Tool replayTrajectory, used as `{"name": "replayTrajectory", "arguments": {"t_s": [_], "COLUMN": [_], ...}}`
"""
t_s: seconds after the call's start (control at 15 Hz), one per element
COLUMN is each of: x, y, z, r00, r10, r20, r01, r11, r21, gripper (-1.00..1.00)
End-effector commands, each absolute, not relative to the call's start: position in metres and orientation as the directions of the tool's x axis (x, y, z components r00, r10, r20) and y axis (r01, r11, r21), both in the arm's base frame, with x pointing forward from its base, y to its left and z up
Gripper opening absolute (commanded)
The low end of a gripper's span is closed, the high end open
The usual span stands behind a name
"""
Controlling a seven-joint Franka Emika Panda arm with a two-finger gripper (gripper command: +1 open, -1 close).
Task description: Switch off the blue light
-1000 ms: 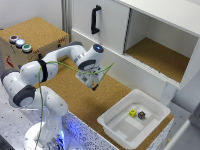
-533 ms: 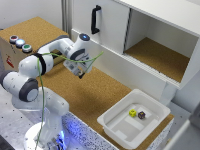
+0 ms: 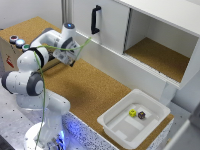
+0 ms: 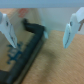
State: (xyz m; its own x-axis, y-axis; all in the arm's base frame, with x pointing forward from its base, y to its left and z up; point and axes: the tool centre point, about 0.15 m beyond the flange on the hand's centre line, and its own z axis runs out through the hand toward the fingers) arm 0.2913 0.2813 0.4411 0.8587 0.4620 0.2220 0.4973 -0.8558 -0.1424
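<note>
Blue light (image 3: pixel 19 43) glowing (gripper (image 3: pixel 66 58) well apart, fingers spread)

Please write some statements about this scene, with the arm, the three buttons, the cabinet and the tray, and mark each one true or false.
1. The gripper is open. True: in the wrist view its two fingers stand wide apart with nothing between them.
2. The gripper is pressing the pale blue round button. False: in the exterior view it is apart from the button, toward the exterior view's right.
3. The white plastic tray holds a small yellow cube and a small dark object. True.
4. The black cabinet handle lies horizontally. False: it stands vertically on the white door.
5. The blue button sits between a dark red round button and a green round button. True.
</note>
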Motion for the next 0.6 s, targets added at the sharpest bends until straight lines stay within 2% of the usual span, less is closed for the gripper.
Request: {"name": "replayTrajectory", "arguments": {"t_s": [0.0, 0.27, 0.47, 0.53], "x": [0.279, 0.246, 0.233, 0.232], "y": [0.386, 0.440, 0.484, 0.494], "z": [0.524, 0.536, 0.539, 0.543], "r00": [0.647, 0.475, 0.371, 0.363], "r10": [0.762, 0.878, 0.928, 0.932], "r20": [0.031, -0.053, -0.025, -0.003], "r01": [0.759, 0.877, 0.927, 0.931], "r11": [-0.648, -0.468, -0.368, -0.362], "r21": [0.066, 0.110, 0.078, 0.039], "gripper": [1.00, 1.00, 1.00, 1.00]}}
